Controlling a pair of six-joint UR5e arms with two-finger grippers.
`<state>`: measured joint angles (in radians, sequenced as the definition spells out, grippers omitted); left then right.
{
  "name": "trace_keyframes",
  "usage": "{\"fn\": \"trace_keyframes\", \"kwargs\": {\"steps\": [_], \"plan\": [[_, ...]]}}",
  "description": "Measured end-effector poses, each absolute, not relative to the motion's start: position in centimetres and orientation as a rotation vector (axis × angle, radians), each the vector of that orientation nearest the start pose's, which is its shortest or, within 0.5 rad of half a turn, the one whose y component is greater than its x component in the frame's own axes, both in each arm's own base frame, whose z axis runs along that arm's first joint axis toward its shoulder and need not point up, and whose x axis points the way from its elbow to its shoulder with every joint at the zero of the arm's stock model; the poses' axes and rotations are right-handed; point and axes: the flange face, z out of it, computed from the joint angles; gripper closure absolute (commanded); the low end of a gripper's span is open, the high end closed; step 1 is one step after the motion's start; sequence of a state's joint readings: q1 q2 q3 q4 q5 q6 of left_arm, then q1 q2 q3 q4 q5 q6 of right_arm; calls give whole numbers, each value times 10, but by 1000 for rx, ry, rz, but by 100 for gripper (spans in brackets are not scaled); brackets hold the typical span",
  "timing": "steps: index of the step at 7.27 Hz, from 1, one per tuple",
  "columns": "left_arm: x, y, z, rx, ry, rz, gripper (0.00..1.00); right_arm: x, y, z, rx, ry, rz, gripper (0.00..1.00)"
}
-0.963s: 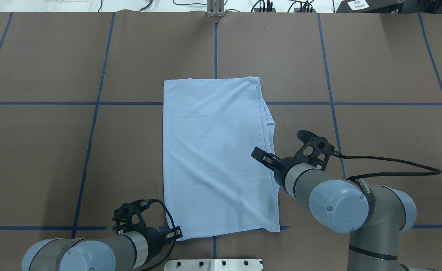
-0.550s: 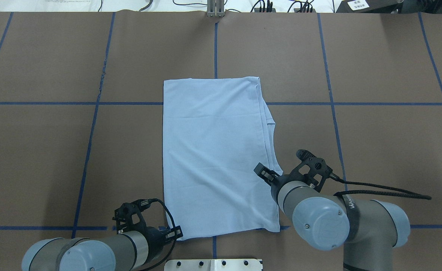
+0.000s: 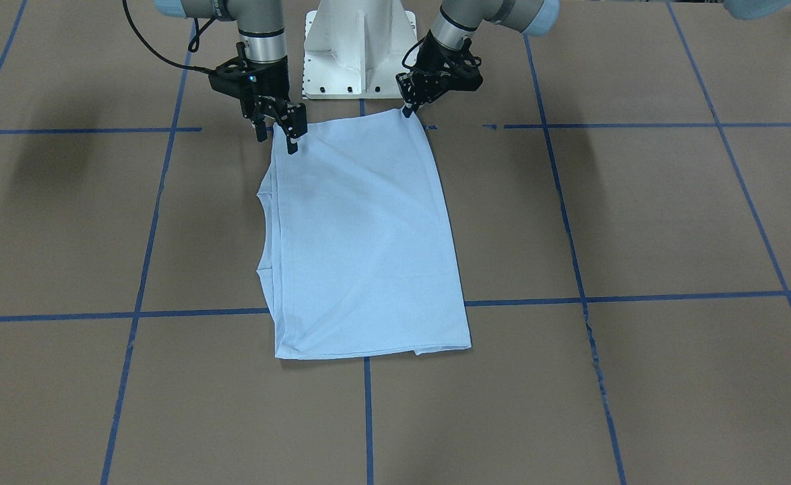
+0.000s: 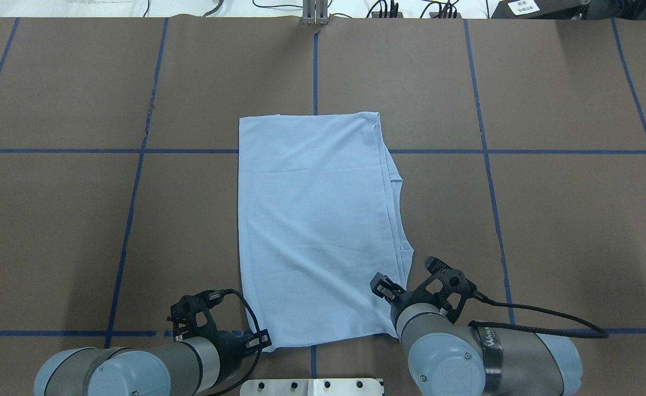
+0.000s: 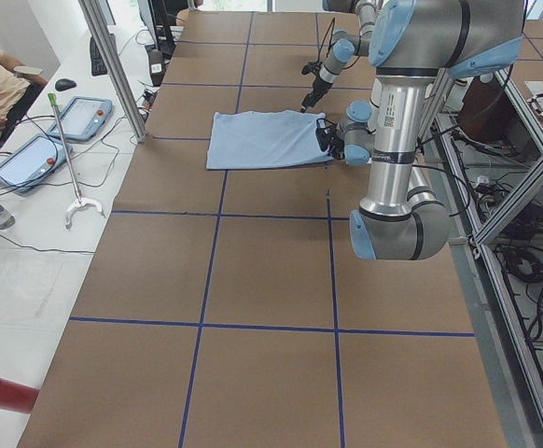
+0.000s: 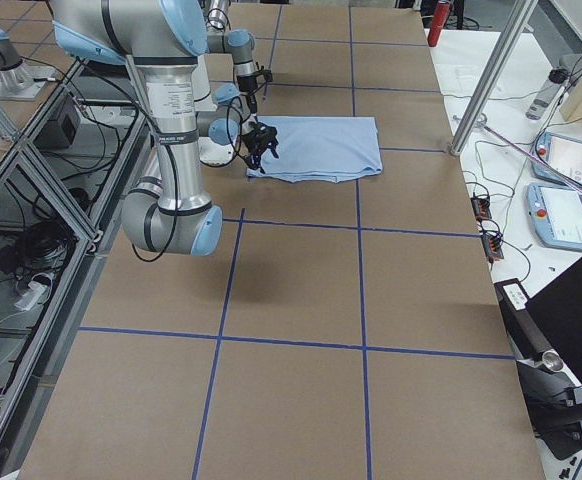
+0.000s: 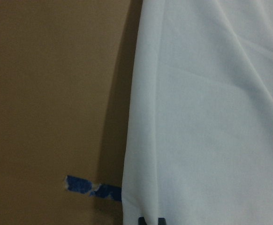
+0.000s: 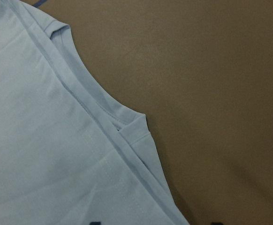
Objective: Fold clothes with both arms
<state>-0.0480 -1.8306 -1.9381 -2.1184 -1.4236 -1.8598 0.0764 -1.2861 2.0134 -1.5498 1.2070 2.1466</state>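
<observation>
1. We see a brown table (image 4: 53, 220) marked into large squares by blue tape (image 4: 53, 150).
2. Nearest the robot, the white base (image 3: 358, 47) stands at the table's edge, between the two arms.
3. The left arm (image 4: 136, 368) lies low along that edge. The left gripper (image 3: 407, 110) is at the near left corner of the shirt (image 4: 312, 220), its fingers pressed close together and pinching the cloth there.
4. The right arm (image 4: 466, 357) reaches in beside it. The right gripper (image 3: 277, 140) is at the shirt's near right corner with its fingers spread wide, one over the cloth and the other past its edge over bare table. We cannot tell whether the tips touch the cloth.
5. The light blue shirt lies flat, folded into a long rectangle. It runs away from the robot along the centre tape line, its near edge just in front of the base.
6. Along the shirt's right side, stacked hems (image 8: 122, 126) step out from under the top layer and form a notch.
7. Farthest off, cables (image 4: 383, 8) lie beyond the table's far edge.
</observation>
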Motion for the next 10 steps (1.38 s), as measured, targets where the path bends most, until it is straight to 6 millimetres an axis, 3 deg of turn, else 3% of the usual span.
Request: {"fn": "trace_keyframes", "kwargs": {"steps": [5,6,7,8,9,10], "plan": [[547,-176,289,-9,1189,-386,100,-553,-196,320,151,-802,757,34],[547,-177,289,-8,1189,-386,100,-557,-196,319,151,-802,758,38],[547,-177,289,-7,1189,-386,100,-559,-196,319,150,-802,758,52],[547,-177,289,-7,1189,-385,100,-561,-195,318,149,-803,758,89],[547,-177,288,-6,1189,-385,100,-561,-195,317,145,-806,766,100],[547,-177,288,-7,1190,-384,100,-560,-195,316,138,-811,781,100]]}}
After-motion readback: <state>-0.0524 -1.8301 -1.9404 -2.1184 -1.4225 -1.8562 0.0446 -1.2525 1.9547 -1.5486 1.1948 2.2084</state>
